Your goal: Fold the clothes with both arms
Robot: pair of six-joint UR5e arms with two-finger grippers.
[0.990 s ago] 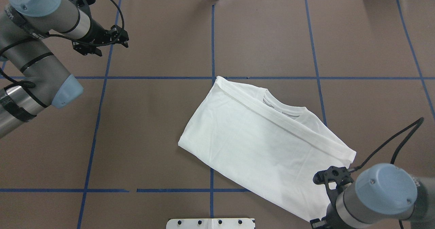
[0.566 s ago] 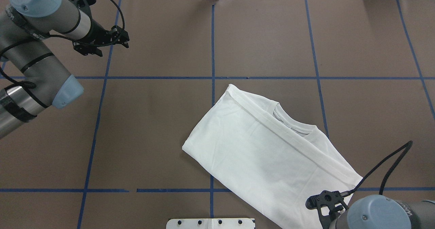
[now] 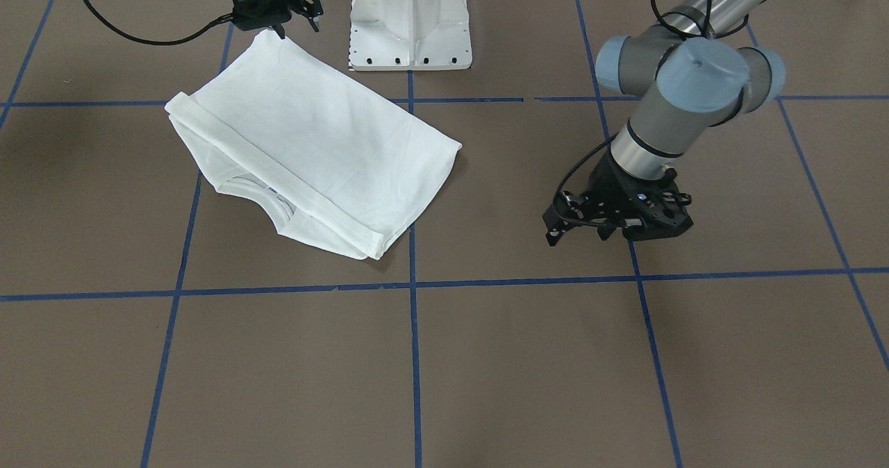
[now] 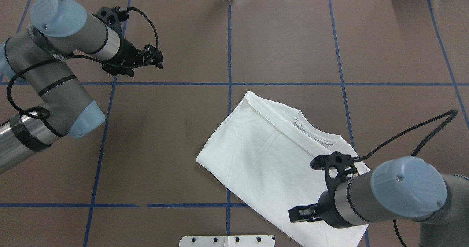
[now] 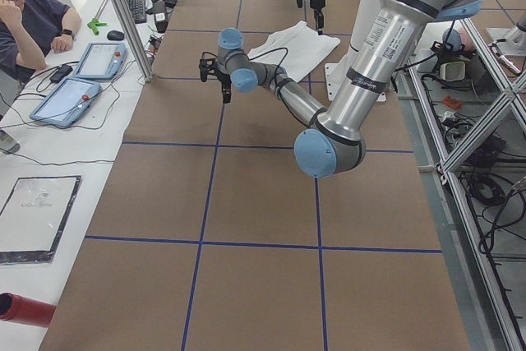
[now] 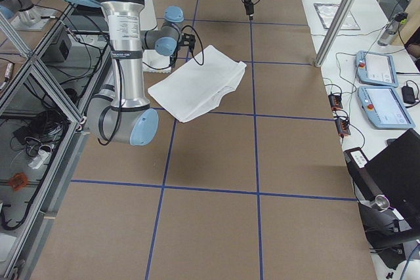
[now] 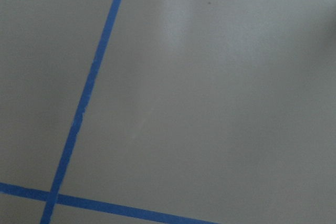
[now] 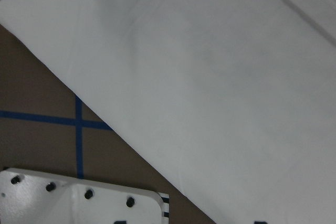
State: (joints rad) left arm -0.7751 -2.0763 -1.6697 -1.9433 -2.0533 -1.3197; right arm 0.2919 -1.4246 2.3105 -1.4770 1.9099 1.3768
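The white shirt (image 4: 267, 159) (image 3: 305, 135) lies folded in a slanted oblong on the brown table, right of centre in the overhead view, its ribbed neck (image 4: 311, 129) on the far side. No black text shows on the shirt. My right gripper (image 4: 297, 216) (image 3: 297, 29) hovers over the shirt's near corner by the pedestal, its fingers apart and empty; the right wrist view is filled with the shirt's cloth (image 8: 210, 77). My left gripper (image 4: 155, 62) (image 3: 576, 235) hangs open over bare table at the far left, well apart from the shirt.
The white pedestal base (image 4: 227, 240) (image 3: 410, 30) stands at the table's near edge, close to the shirt's near corner. Blue tape lines (image 4: 229, 45) cross the brown table (image 4: 165, 148). A seated person (image 5: 33, 22) and tablets (image 5: 82, 80) are beside the table.
The shirt slid towards the robot and to the right, then stayed put. My right arm rose and moved left over it. My left arm swung to the right.
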